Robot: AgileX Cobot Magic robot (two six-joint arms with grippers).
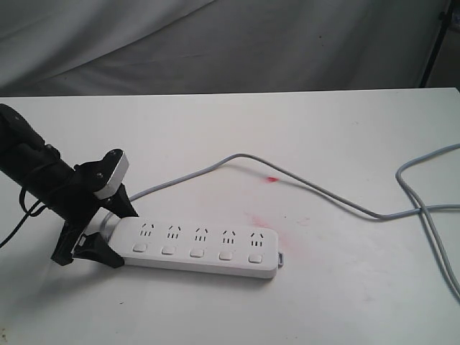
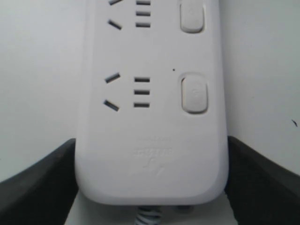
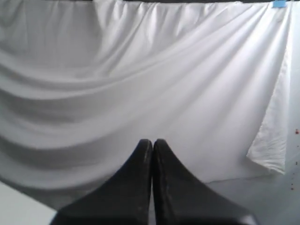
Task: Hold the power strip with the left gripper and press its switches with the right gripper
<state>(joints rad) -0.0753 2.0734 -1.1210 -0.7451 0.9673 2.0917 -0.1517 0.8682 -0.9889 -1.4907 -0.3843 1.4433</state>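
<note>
The white power strip (image 1: pixel 201 248) lies flat on the white table (image 1: pixel 345 302), its row of switches (image 1: pixel 196 253) on the near side. My left gripper (image 1: pixel 123 237) is shut on its cord end, one black finger on each long side. In the left wrist view both fingers (image 2: pixel 37 187) press against the strip's (image 2: pixel 150 140) flanks, and two switches (image 2: pixel 193 93) show beyond them. The grey cord (image 1: pixel 323 192) runs off to the right. My right gripper (image 3: pixel 152 143) is shut on nothing and faces a white cloth; it is outside the exterior view.
The cord loops and crosses itself near the table's right edge (image 1: pixel 424 208). Red stains (image 1: pixel 272 179) mark the table behind the strip. A grey cloth backdrop (image 1: pixel 215 43) hangs behind the table, with a dark stand (image 1: pixel 435 43) at the top right.
</note>
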